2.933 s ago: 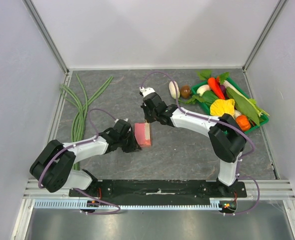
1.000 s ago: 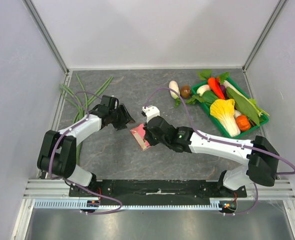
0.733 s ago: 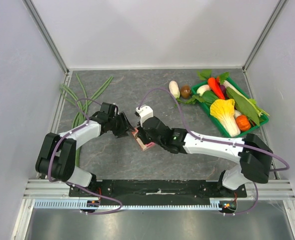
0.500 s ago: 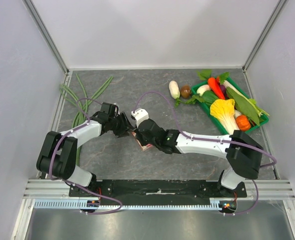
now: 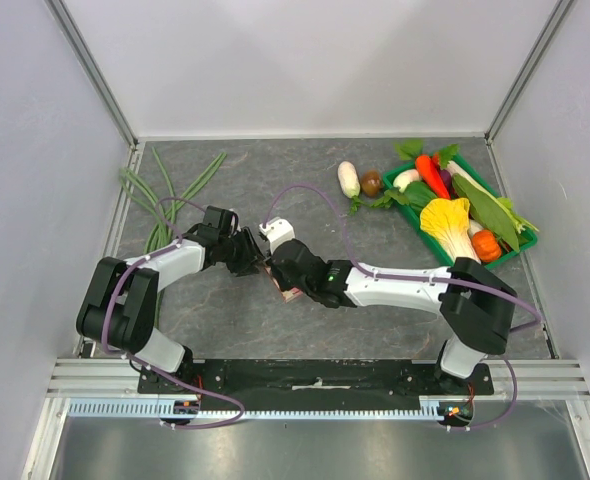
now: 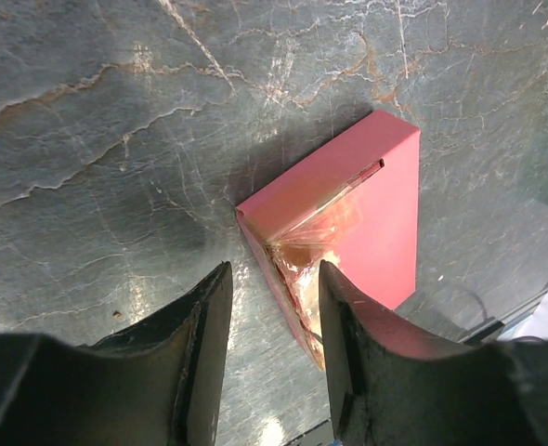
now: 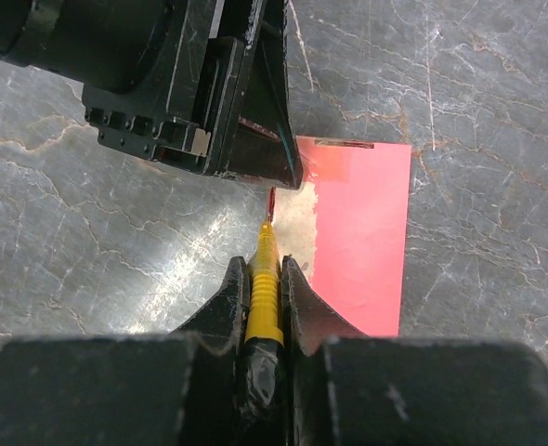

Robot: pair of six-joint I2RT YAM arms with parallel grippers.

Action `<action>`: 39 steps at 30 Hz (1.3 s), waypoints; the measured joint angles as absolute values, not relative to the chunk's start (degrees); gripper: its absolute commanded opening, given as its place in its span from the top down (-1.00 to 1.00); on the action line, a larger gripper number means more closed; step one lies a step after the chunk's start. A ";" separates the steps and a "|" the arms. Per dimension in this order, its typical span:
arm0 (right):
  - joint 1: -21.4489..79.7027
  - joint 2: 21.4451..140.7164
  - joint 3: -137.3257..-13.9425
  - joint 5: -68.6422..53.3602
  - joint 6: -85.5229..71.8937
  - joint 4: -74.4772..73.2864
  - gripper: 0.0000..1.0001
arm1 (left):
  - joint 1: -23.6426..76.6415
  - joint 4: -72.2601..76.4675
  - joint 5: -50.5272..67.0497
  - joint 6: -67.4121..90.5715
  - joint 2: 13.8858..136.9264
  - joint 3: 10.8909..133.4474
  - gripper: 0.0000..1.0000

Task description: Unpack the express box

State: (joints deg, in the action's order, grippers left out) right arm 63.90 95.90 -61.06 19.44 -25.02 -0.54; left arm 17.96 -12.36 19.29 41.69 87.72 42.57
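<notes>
The express box [image 6: 371,209] is a flat pink-red box lying on the grey table. In the top view only a bit of it [image 5: 293,293] shows under the right gripper. Its taped, torn edge lies between my left gripper's [image 6: 274,344] open fingers [image 6: 204,334], which stand over the box's near corner. My right gripper [image 7: 266,265] is shut on the yellow utility knife [image 7: 265,288]. The knife's blade tip touches the taped edge of the box [image 7: 362,242], right beside the left gripper [image 7: 200,102]. Both grippers [image 5: 250,253] [image 5: 280,270] meet at mid-table.
A green vegetable tray [image 5: 515,250] full of toy vegetables stands at the back right. A white radish [image 5: 348,178] and a brown mushroom [image 5: 371,183] lie beside it. Long green beans [image 5: 160,215] lie at the left edge.
The left gripper has shifted a little toward the back at the box's left edge. The right gripper with the knife has moved toward the near side until the blade meets the taped edge.
</notes>
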 measured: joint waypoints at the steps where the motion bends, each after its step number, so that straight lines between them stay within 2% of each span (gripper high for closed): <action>1: 63.90 96.18 -61.10 19.44 -25.02 -0.54 1.00 | 17.96 -12.36 19.20 41.65 87.72 42.57 0.05; 39: 63.92 97.54 -61.98 20.51 -24.84 -0.51 1.00 | 17.96 -12.97 18.04 41.01 87.72 42.57 0.09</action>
